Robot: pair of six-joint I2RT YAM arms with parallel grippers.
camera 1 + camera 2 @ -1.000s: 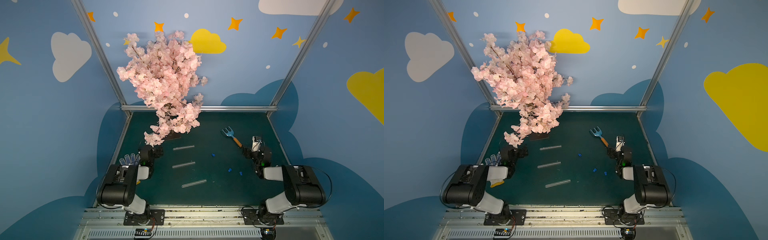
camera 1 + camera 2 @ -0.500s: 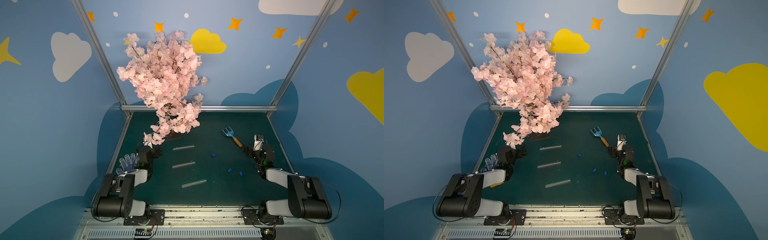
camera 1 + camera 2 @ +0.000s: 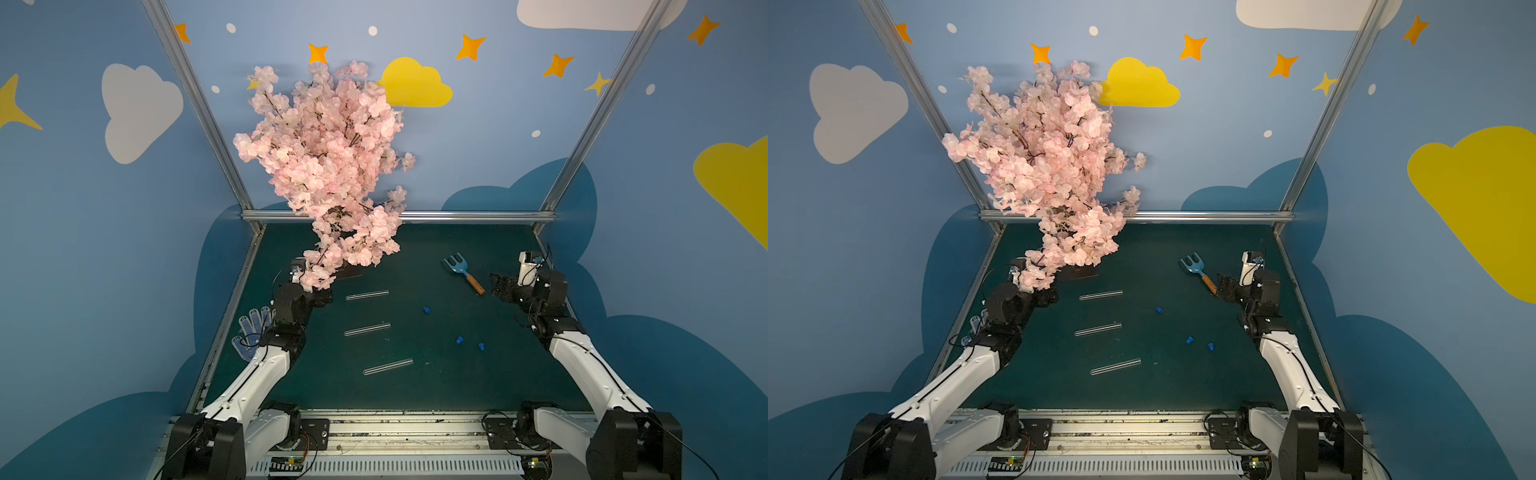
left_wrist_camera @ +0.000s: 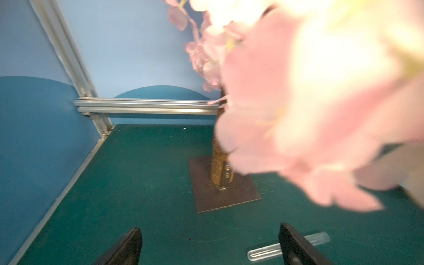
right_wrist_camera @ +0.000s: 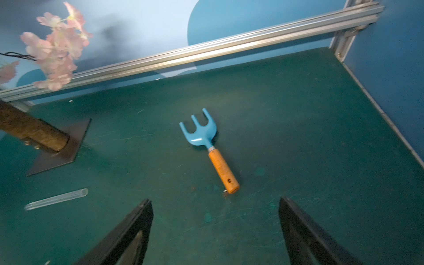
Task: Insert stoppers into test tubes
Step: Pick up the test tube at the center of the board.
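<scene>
A: Both arms are empty-handed. The left fingers are spread wide under the blossom tree, and the right fingers are just as wide beside the garden fork.

B: Nothing is plugged yet. We count 3 test tubes lying flat on the desk, left of centre. The 3 stoppers sit loose to their right, 1 further back and 2 close together nearer the robot.

A: Our first worry is those petals. They fill most of the left wrist view, so we'd be hunting for the far tube half blind. A branch could also snag the arm.

B: The tubes are clear and round. If we nudge 1 off-centre, we think it rolls away. We can't tell from here which end is the mouth.

A: On the right, the fork handle lies close in front of those fingers. A careless sweep toward the stoppers could knock it into them.

B: The stoppers are tiny too. If we pinch 1 off-centre, it could pop out and skitter off. The 2 near ones are close enough that grabbing 1 may bump the other.

A: The fork head is blue as well, so we'd want to stay locked on the small plugs.
</scene>
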